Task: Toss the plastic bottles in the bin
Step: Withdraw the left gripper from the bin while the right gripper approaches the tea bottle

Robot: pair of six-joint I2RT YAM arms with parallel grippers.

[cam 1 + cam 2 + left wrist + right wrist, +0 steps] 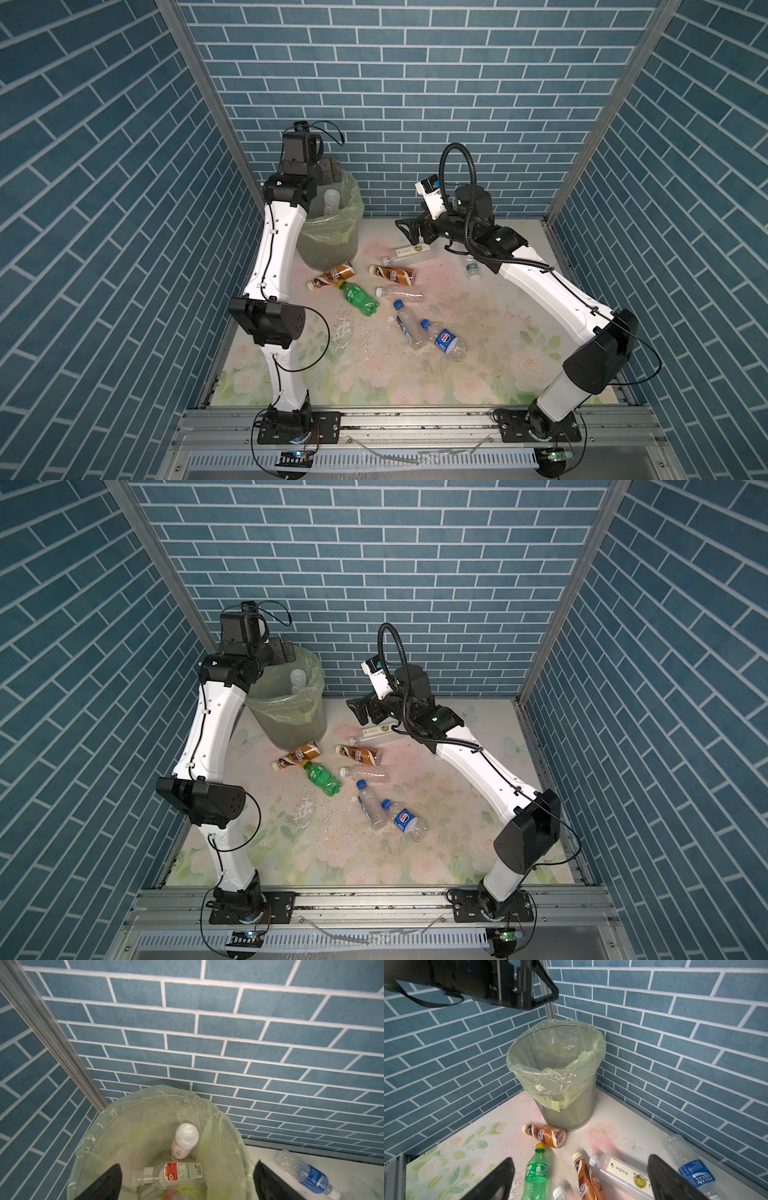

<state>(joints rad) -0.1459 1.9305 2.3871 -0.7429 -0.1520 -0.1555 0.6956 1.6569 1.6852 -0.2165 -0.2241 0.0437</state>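
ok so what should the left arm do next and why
Probably draw back from the bin and reach for the brown-labelled bottle by its base: the left fingers stand open above the bin, holding nothing, and bottles lie inside.

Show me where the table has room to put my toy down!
The near strip of the table, between the front rail and the Pepsi bottle, is bare. It is crowded in the middle, from the bin to the green bottle.
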